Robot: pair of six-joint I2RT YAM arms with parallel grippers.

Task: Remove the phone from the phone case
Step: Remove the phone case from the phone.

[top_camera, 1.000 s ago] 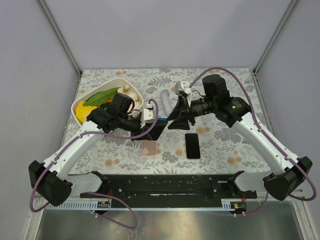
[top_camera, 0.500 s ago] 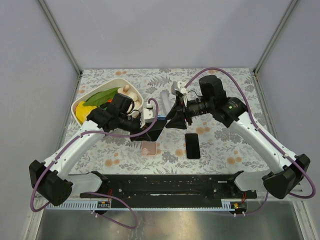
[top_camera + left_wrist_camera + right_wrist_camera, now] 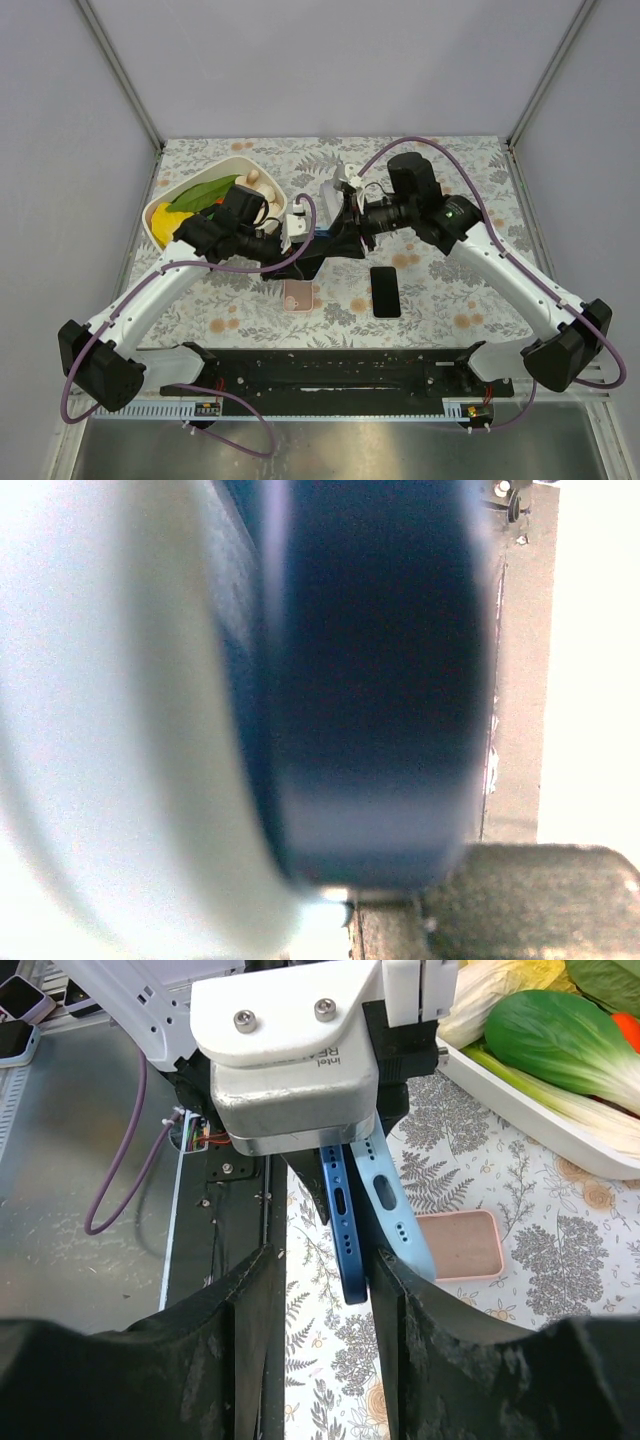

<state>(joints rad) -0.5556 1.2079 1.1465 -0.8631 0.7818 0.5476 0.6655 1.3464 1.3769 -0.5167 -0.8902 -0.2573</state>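
Swung left, our right gripper [image 3: 327,1272], jaws narrowly apart, straddles the phone [image 3: 341,1222] our left gripper [image 3: 312,245] clamps steady, ready to pull it from the case [image 3: 401,1222].

Left arm [image 3: 160,285] meets right arm [image 3: 505,265] tip to tip; left fingers [image 3: 311,262] clamped, right fingers [image 3: 250,1340] parted.

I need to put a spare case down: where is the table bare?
Bare table runs along the far edge, right of the vegetable tray, and near, right of the black phone. Crowded mid-table: left gripper and right gripper meet at the blue phone and case, pink case below.
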